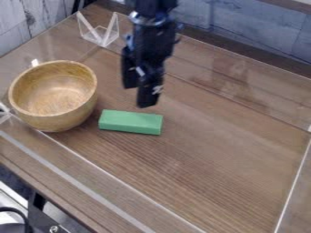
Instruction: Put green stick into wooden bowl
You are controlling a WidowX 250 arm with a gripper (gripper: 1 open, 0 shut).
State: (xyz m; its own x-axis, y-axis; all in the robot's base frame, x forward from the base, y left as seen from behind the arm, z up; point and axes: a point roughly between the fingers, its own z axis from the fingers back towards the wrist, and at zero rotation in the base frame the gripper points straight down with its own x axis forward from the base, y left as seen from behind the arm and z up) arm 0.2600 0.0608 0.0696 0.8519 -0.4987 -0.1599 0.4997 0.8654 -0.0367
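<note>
1. reaching for the green stick [131,122] looks like the step in hand. it lies flat on the counter [183,187], to the right of the wooden bowl [54,96] in the view and just apart from it, long side running roughly across the picture.
2. bowl sits upright, mouth up, nothing seen inside it. the stick is still to be picked up and put in.
3. jaws [142,89]: spread, one finger on each side of a gap, nothing between them. they hang above and behind the stick as the camera sees it, tips pointing down; exact height over the counter can't be told.
4. next move, my judgement: bring the jaws a little nearer the camera, centre them over the stick, lower, then close across its narrow width. the tips may need a turn to match how it lies; a low, flat piece could slip if pinched too high.
5. arm [158,18] comes in from the far edge, top of the view, dark and blurred, reaching down toward the near side.
</note>
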